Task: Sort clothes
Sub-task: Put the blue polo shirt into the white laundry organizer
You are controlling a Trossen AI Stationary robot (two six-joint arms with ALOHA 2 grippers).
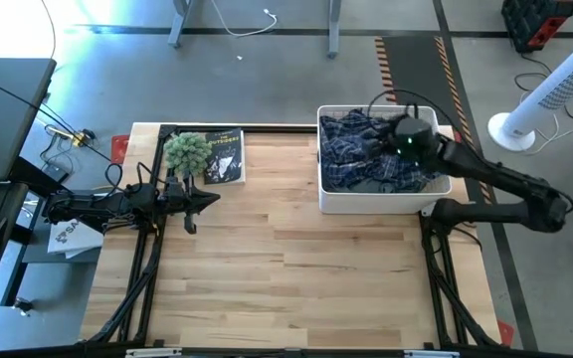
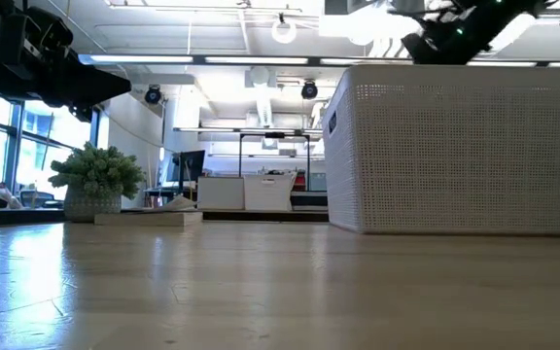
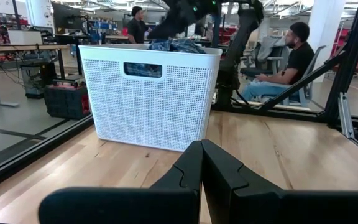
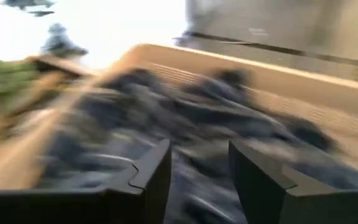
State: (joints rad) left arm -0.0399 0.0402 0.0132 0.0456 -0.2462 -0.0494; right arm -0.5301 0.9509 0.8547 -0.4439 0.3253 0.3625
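Note:
A navy-and-white plaid shirt point(image 1: 358, 149) lies crumpled on top of the clothes in the white plastic basket point(image 1: 381, 202) at the table's far right; a grey-blue garment point(image 1: 371, 183) shows under it. The other clothes are hidden. My right gripper point(image 4: 199, 163) hovers open above the pile, over the basket's right half point(image 1: 406, 139), touching nothing. My left gripper point(image 3: 201, 163) is shut and empty, above the table's left side point(image 1: 199, 200), pointing toward the basket point(image 3: 148, 93).
A green fuzzy plant point(image 1: 186, 151) and a dark book point(image 1: 223, 156) stand at the far left of the table. Bare wood lies between the two arms and toward the near edge. People show in the room beyond the table point(image 3: 284, 59).

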